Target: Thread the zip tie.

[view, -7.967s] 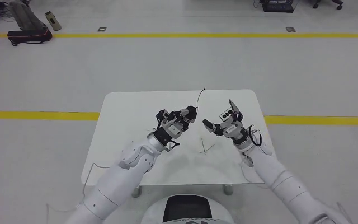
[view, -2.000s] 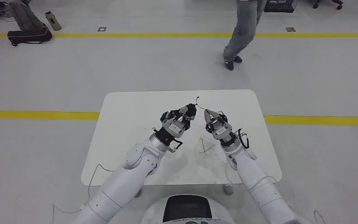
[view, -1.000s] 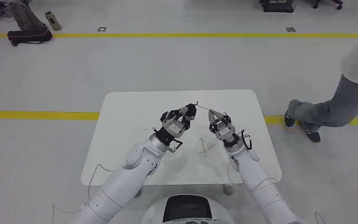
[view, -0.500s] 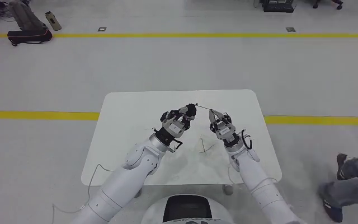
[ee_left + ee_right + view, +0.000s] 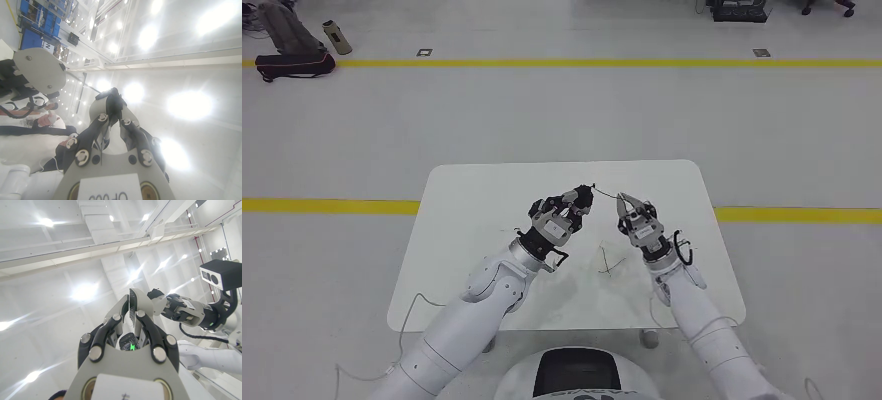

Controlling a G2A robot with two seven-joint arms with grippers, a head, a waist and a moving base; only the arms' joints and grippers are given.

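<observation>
A thin black zip tie spans the short gap between my two grippers, above the middle of the white table. My left gripper is shut on its thicker end; the left wrist view shows the black tie pinched at the left gripper's tips, with a strand running back between the fingers. My right gripper sits just to the right, its tips closed on the tie's thin tail. In the right wrist view the right gripper's ridged pads stand almost together, with the left gripper close beside.
Two spare zip ties lie crossed on the table below the grippers, nearer the robot. Bare tabletop lies to the left and right of both arms. The table's far edge is a little beyond the grippers.
Since eight seconds ago the right gripper has shut and come close to the left one. In the last second it edged slightly right, and the tie now bows slightly more between them.
</observation>
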